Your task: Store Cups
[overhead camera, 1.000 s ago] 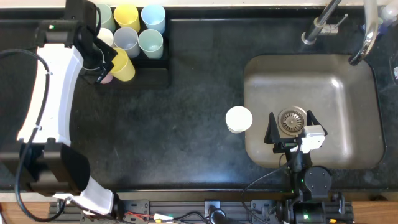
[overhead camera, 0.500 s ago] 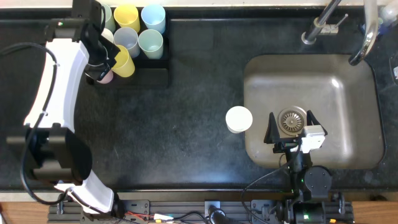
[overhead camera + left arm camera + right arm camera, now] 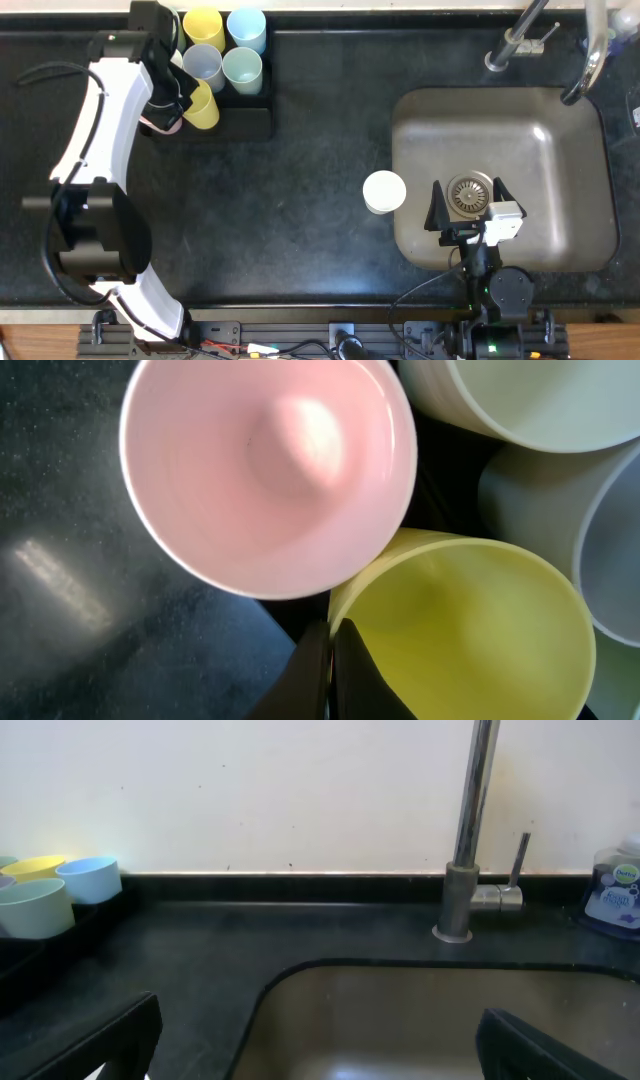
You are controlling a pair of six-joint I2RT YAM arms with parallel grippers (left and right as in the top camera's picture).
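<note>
The left gripper [image 3: 330, 650] is pinched narrow on the near rim of a yellow cup [image 3: 470, 630], one finger inside the wall and one outside. The cup sits at the front row of the black tray [image 3: 255, 122], just beside a pink cup [image 3: 265, 470].

The step in hand looks like seating this cup in its slot. To do it well, lower it straight and level, keep it off the pink rim (the two rims look close enough to catch), and open the fingers once the base is down.

The left wrist view gives that rim-to-rim crowding, along with the pale cups packed behind. From above, the arm covers most of it. The top view adds what is left to store: a white cup [image 3: 384, 192] standing on the counter at the edge of the sink [image 3: 560, 130], well apart from the tray. The right gripper [image 3: 468, 208] hangs over the basin with its fingers wide and empty.
</note>
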